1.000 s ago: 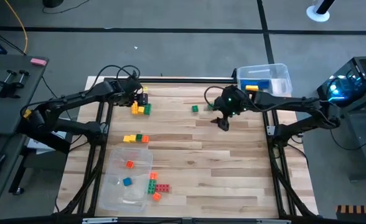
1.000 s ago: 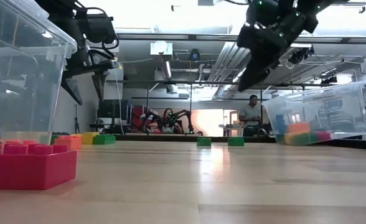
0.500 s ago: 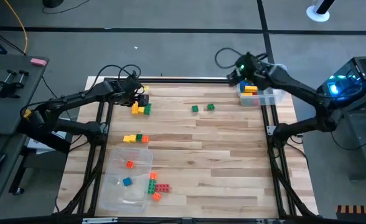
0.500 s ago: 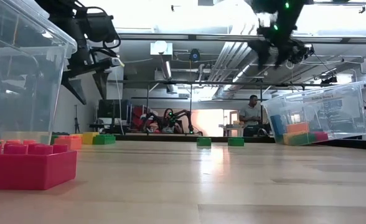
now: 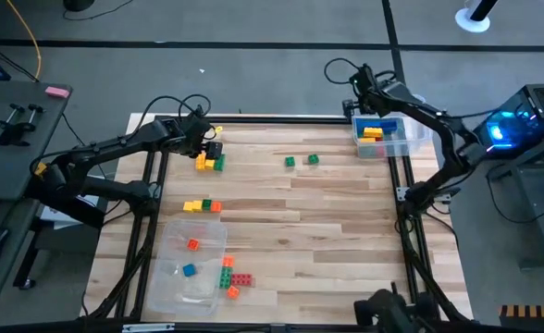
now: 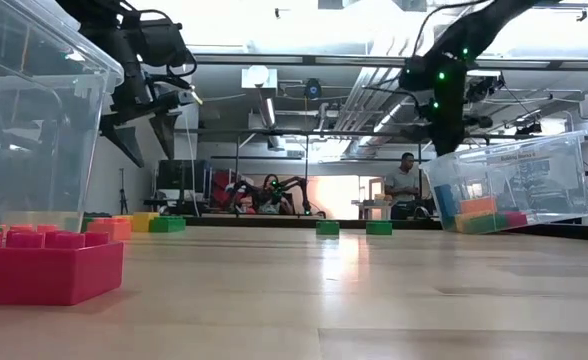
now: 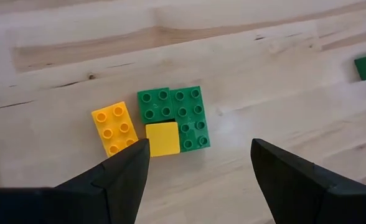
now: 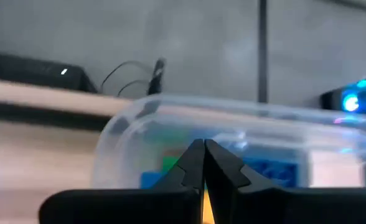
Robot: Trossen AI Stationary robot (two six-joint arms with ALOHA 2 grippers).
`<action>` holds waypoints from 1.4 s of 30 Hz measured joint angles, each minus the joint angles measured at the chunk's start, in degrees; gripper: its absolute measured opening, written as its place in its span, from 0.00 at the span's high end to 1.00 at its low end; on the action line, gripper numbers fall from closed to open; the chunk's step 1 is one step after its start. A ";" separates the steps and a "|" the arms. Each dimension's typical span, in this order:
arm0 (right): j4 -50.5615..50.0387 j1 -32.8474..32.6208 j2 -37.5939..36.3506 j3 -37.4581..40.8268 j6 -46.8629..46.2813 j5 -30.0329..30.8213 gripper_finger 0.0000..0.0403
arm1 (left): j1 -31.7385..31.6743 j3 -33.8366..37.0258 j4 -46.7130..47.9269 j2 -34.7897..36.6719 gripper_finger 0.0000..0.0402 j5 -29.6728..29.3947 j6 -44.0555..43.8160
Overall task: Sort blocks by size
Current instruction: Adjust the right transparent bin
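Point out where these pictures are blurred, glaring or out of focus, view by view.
Right wrist view: soft and smeared, the clear bin and the shut right gripper hazy. Low view: ceiling light blows out white; the near red block is out of focus. Left wrist view: sharp on the blocks. High view: evenly lit.

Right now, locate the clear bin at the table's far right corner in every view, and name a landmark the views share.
High view: clear bin at upper right, by the shut right gripper.
Low view: right side, tilted, coloured blocks inside.
Left wrist view: not in it.
Right wrist view: fills the middle, just past the fingertips.
Shared landmark: the blocks inside the bin.
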State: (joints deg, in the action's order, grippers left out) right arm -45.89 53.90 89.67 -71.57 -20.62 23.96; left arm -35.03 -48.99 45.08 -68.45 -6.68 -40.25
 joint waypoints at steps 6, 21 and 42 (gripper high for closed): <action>3.35 -1.50 1.43 0.17 2.68 0.62 0.99 | 0.00 0.00 -0.59 0.00 0.34 0.00 0.00; 4.47 -1.68 1.48 0.20 7.84 -12.61 1.00 | 0.00 0.00 -3.02 0.00 0.34 0.17 0.70; -22.38 -14.67 -1.47 0.20 17.99 -28.42 1.00 | 0.02 0.00 -2.99 0.00 0.34 1.72 2.45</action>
State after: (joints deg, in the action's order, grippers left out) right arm -68.28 39.23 88.20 -71.37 -2.63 -4.46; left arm -35.00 -48.99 42.09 -68.45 -4.97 -37.80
